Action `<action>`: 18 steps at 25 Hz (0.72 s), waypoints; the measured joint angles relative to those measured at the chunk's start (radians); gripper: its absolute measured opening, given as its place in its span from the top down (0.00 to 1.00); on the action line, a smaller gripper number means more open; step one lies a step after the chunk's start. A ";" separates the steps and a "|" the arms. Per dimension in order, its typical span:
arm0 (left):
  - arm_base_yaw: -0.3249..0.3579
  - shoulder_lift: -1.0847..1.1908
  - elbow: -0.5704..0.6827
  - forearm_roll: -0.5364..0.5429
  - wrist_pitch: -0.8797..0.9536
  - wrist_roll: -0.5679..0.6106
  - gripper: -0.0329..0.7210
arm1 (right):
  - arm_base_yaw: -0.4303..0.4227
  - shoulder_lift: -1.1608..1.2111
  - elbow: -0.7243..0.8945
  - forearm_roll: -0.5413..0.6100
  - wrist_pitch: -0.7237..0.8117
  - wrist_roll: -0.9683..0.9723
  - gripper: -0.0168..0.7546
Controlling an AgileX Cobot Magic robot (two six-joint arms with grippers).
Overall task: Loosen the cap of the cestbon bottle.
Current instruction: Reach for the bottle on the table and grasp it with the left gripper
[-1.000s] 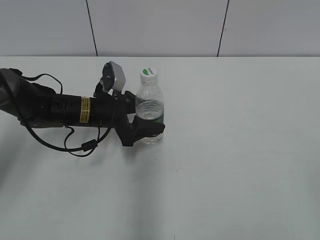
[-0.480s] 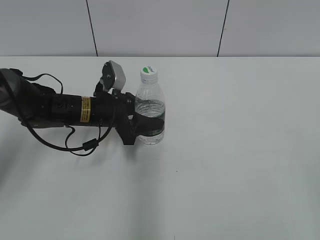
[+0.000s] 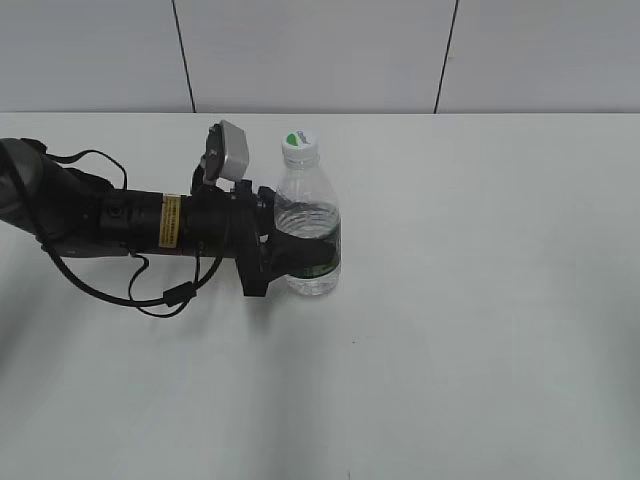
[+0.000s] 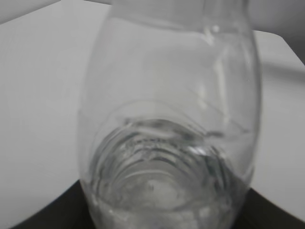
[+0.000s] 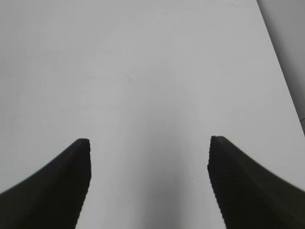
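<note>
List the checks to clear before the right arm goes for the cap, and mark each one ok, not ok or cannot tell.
1. Left claw closed around the cestbon bottle at its label band: ok.
2. Bottle upright on the table: not ok, it leans slightly to the right in the exterior view.
3. Cap on the neck and clear of anything above it: ok.
4. Right claw open and empty: ok.
5. Right claw near the cap: not ok, its wrist view shows only bare table, and it is absent from the exterior view.
6. Grip firm enough to resist twisting: cannot tell.
</note>
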 joint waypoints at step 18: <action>-0.105 0.000 0.000 0.031 0.077 0.001 0.47 | 0.001 0.830 -0.461 0.226 0.087 -0.171 0.21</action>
